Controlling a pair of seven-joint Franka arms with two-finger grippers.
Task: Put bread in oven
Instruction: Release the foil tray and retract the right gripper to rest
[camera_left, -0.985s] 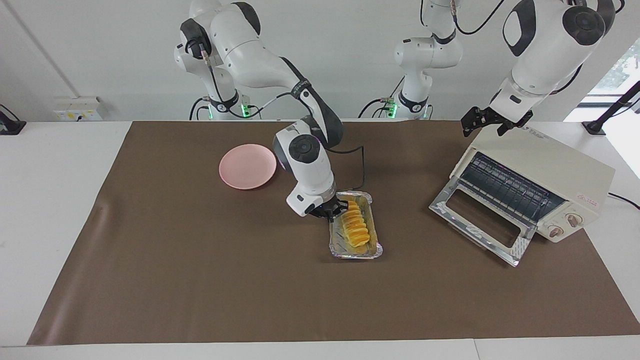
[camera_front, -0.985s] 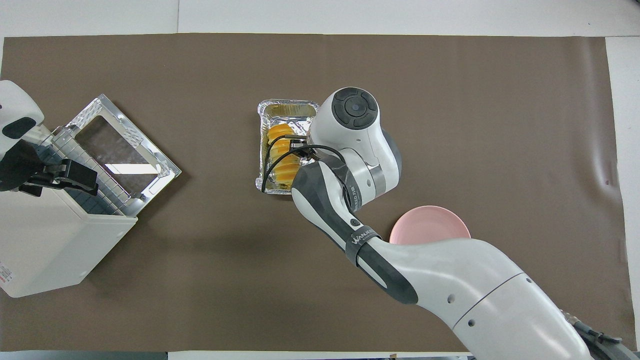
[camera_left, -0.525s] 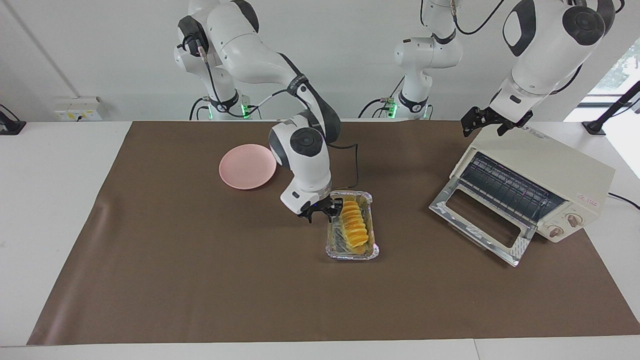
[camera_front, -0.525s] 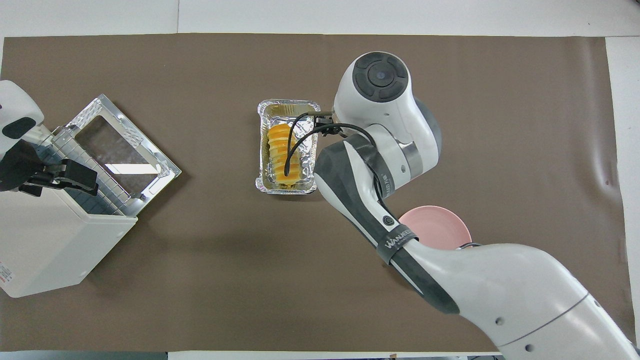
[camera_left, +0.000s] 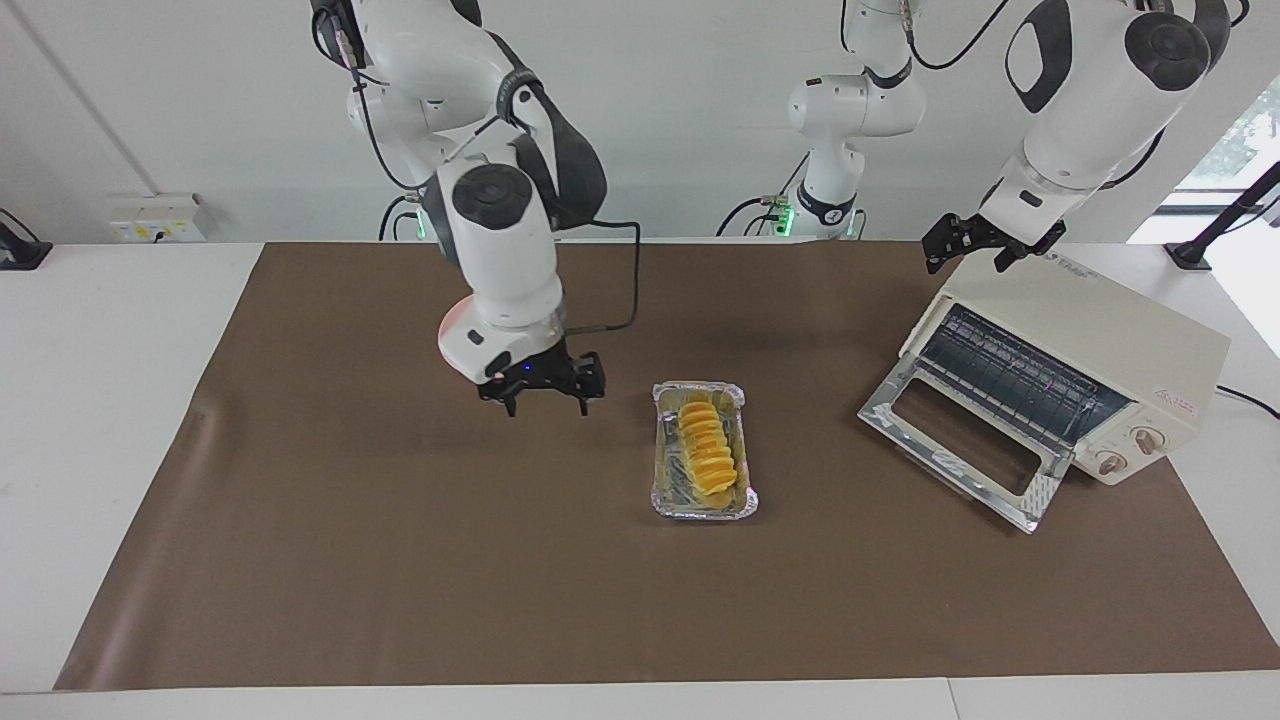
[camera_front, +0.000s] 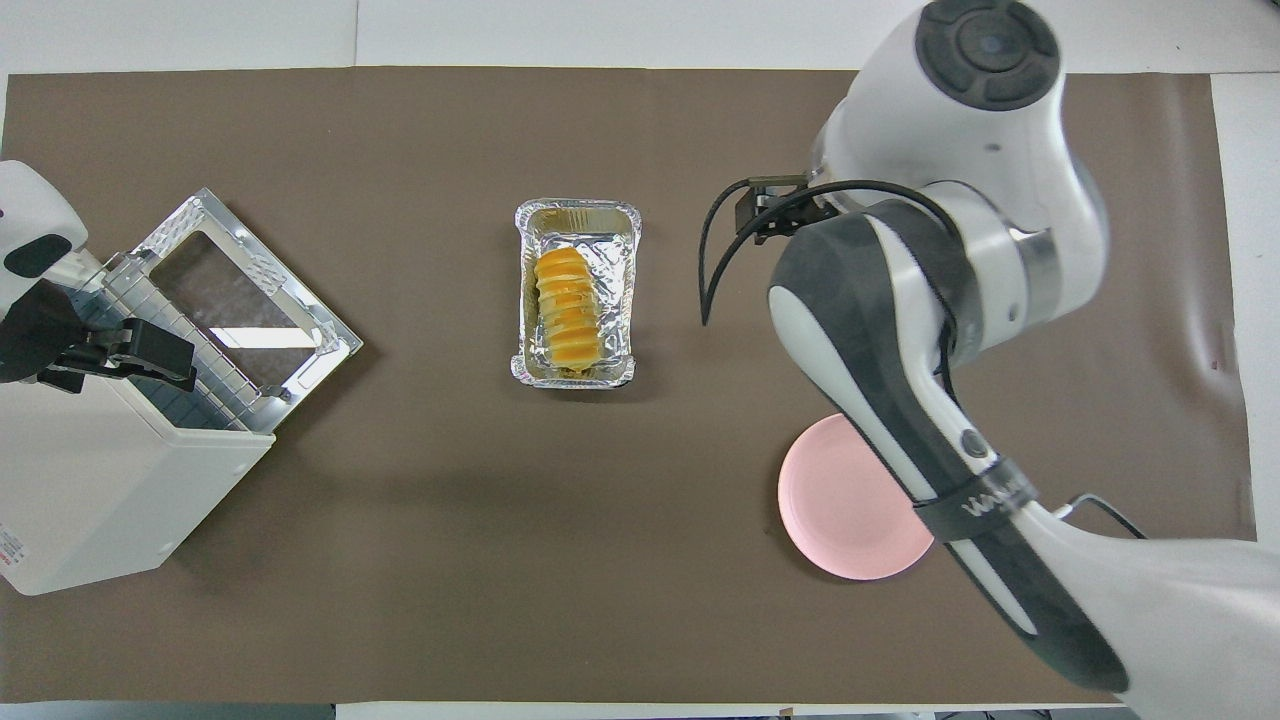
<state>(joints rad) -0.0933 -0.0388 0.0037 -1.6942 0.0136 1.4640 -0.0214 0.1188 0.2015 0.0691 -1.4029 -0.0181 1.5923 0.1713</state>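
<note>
The bread (camera_left: 708, 450) is a ridged yellow-orange loaf lying in a silver foil tray (camera_left: 700, 510) in the middle of the mat; it also shows in the overhead view (camera_front: 568, 318). The cream oven (camera_left: 1100, 330) stands at the left arm's end with its glass door (camera_left: 960, 440) dropped open and the wire rack showing. My right gripper (camera_left: 547, 403) is open and empty, raised over the bare mat beside the tray, toward the right arm's end. My left gripper (camera_left: 965, 262) waits, open, over the oven's top edge.
A pink plate (camera_front: 845, 510) lies nearer to the robots than the tray, toward the right arm's end, partly under the right arm. The oven (camera_front: 100, 480) and its open door (camera_front: 240, 300) fill the left arm's end. A brown mat (camera_left: 400, 560) covers the table.
My right gripper has left the tray, risen and moved toward the right arm's end, empty. The bread stays in the tray, which shifted slightly. The left arm has not moved.
</note>
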